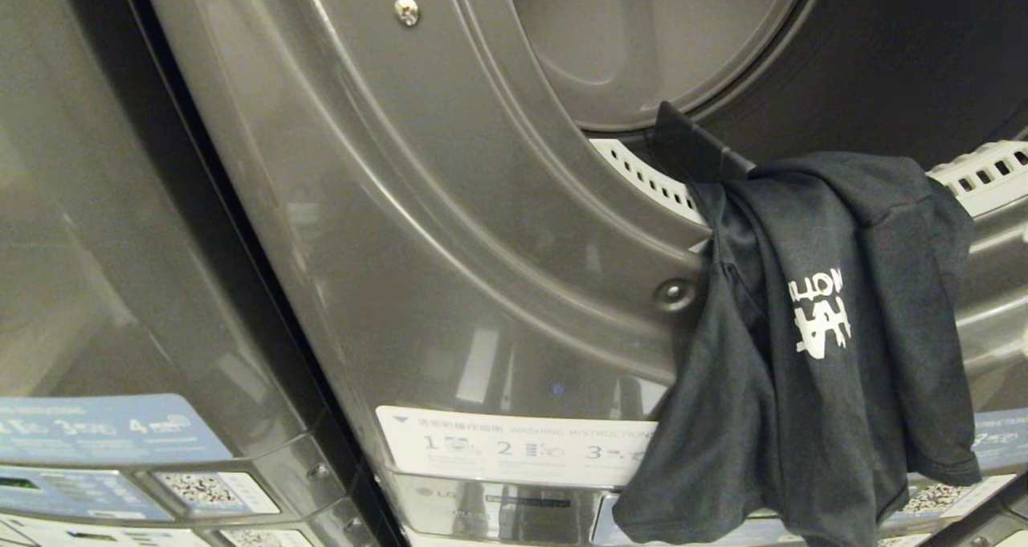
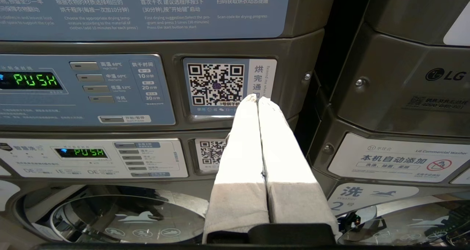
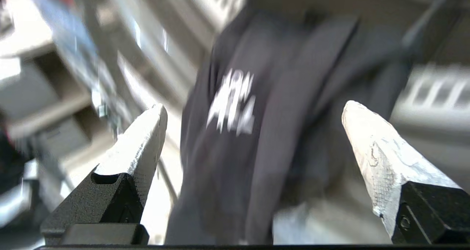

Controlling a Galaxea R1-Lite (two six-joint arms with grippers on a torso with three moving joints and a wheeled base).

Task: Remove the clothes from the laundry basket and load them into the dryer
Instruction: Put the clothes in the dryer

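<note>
A: Hanging half out of the dryer (image 1: 450,234), the dark shirt (image 1: 811,346) drapes over the lower lip of the round opening, at about four o'clock in the head view. Why is it there and not inside?

B: My guess is that it caught on the rim. Only its top edge lies over the pale slotted strip (image 1: 642,179); most of the cloth, with the white print, hangs down the front panel over the instruction label (image 1: 514,446). It needs a push or a fresh grip to go in.

A: And the right gripper (image 3: 253,132)?

B: Its fingers (image 3: 143,140) are spread wide with nothing between them. The shirt lies straight ahead of them, apart from both tips. It looks lined up for a scoop, but that is only my reading.

A: The left gripper (image 2: 257,99)?

B: Parked lower down, fingers pressed together, pointing at a code sticker (image 2: 214,83) on a control panel (image 2: 86,90).

A: What can't you make out?

B: The laundry basket is in no view, so I cannot say how many clothes remain. The drum's depth is dark and cut off at twelve o'clock. The right wrist view is smeared, so the print is unreadable there. The shirt's lower hem runs off at six o'clock.
</note>
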